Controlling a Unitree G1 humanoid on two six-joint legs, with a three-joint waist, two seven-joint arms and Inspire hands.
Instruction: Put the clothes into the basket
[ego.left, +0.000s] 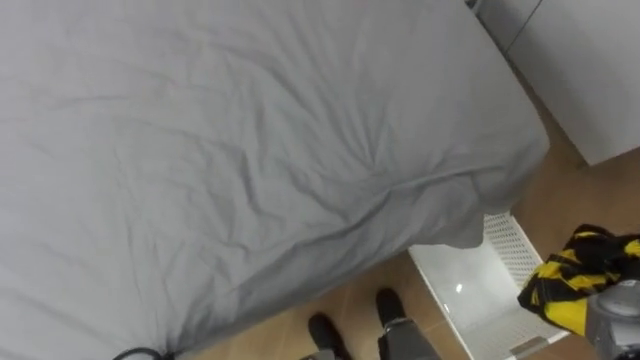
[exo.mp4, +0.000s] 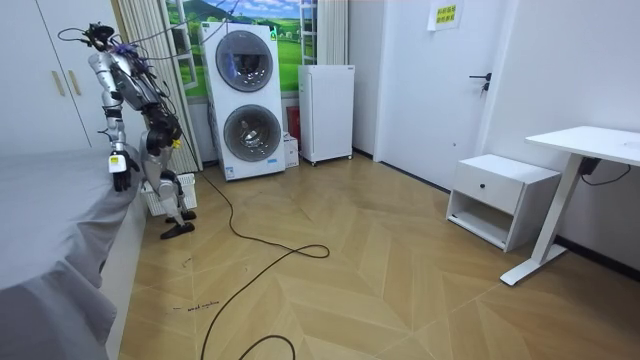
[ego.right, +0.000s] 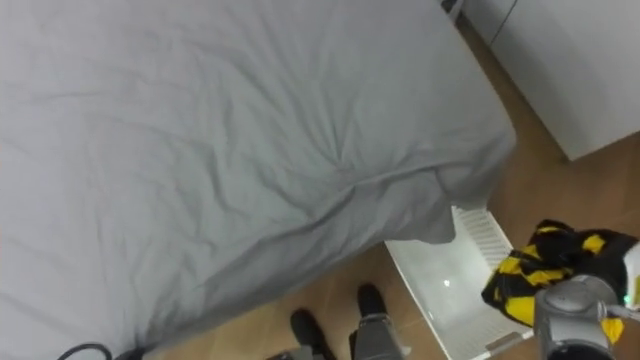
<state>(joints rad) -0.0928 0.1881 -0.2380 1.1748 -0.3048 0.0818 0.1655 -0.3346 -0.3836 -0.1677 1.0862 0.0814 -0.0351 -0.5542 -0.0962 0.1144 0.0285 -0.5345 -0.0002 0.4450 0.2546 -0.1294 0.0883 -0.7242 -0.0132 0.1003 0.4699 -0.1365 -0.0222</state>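
A yellow-and-black garment (ego.left: 575, 280) hangs bunched at the end of my right hand (ego.left: 612, 308), low at the right. It is just over the right side of the white slotted basket (ego.left: 470, 300), which stands on the wood floor against the bed's corner. The cloth covers the front of the hand. In the room view I stand at the bed's far end with the basket (exo.mp4: 165, 192) beside my legs, and a dark hand with a spot of yellow (exo.mp4: 119, 163) hangs by the bed's edge.
The bed with a creased grey sheet (ego.left: 250, 150) takes up the left and middle, and its corner overhangs the basket. A white cupboard (ego.left: 590, 70) stands at the upper right. A strip of wood floor runs between them.
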